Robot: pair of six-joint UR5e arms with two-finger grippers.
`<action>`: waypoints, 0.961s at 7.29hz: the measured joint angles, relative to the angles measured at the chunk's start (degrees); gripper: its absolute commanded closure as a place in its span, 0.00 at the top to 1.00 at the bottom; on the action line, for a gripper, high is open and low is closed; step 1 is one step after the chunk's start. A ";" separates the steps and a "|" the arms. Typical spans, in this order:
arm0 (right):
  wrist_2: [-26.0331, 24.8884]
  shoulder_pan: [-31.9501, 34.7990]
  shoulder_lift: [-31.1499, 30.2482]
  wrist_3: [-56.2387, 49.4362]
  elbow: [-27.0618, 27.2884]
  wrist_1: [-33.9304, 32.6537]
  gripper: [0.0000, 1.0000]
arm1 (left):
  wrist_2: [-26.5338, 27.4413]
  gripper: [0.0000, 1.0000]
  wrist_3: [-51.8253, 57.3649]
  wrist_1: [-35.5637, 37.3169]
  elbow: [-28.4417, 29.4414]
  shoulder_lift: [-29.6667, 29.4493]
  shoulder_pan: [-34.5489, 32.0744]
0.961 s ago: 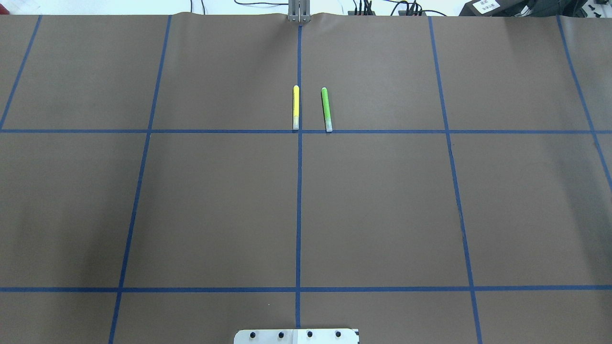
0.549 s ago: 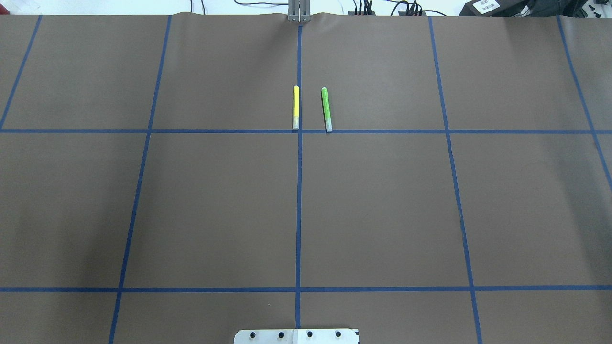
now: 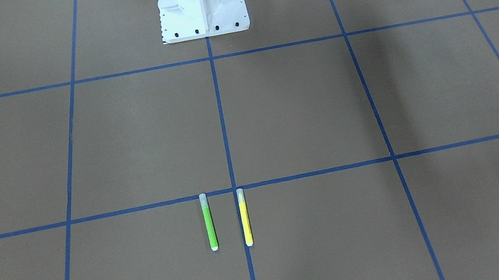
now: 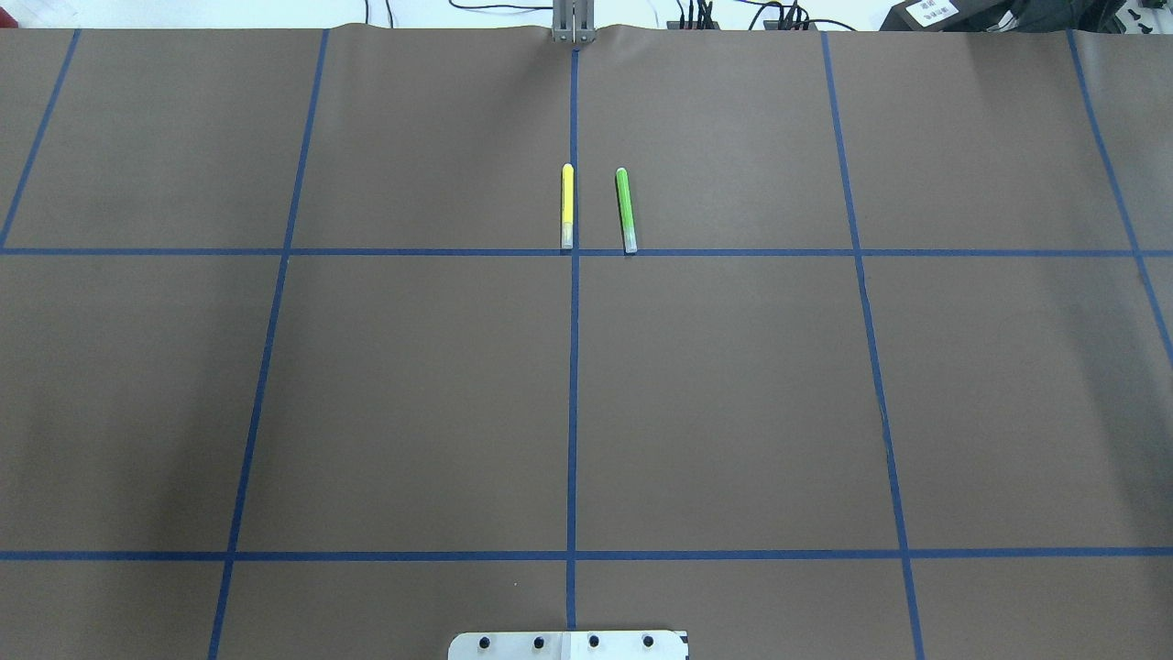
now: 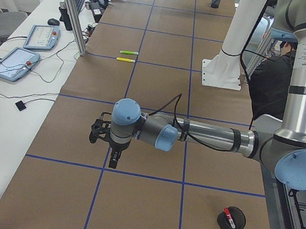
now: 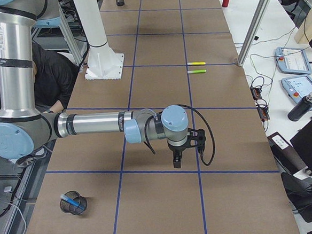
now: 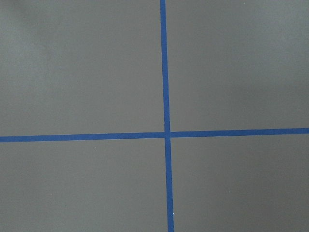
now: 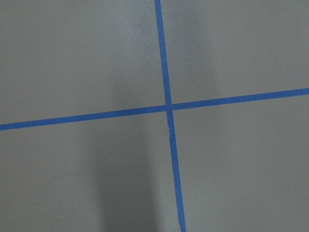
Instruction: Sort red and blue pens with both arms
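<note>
– Arm poses?
– You had both arms stretched level, left gripper (image 5: 113, 161) and right gripper (image 6: 176, 162) pointing down; couldn't tell whether either was open.
– Pens?
– Red pen (image 5: 228, 216) sat in a cup (image 5: 219, 220), blue pen (image 6: 70, 198) in a second cup (image 6: 80, 207), both well apart from the grippers.

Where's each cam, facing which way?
Front: across table, facing pedestal; no arms.
Overhead: from behind, looking forward; pedestal foot only.
Left: table's left end; left arm near.
Right: right end; right arm near.
Left wrist: straight down on tape cross; no fingers.
Right wrist: same.
Shared: yellow marker, green marker in all exterior views.
</note>
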 measured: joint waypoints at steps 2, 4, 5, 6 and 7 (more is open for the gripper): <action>-0.01 -0.03 -0.01 0.00 0.00 0.00 1.00 | -0.03 1.00 0.11 -0.09 0.61 -0.18 0.01; 0.05 -0.03 -0.06 0.00 0.00 0.00 1.00 | -0.03 1.00 0.15 -0.15 0.77 -0.25 0.01; 0.11 0.01 -0.12 0.00 0.00 -0.02 1.00 | -0.03 1.00 0.15 -0.18 0.78 -0.25 0.00; 0.21 0.04 -0.15 0.00 0.00 -0.06 1.00 | -0.03 1.00 0.15 -0.22 0.77 -0.24 0.01; 0.29 0.04 -0.18 0.00 0.00 -0.08 1.00 | -0.03 1.00 0.15 -0.24 0.83 -0.22 0.01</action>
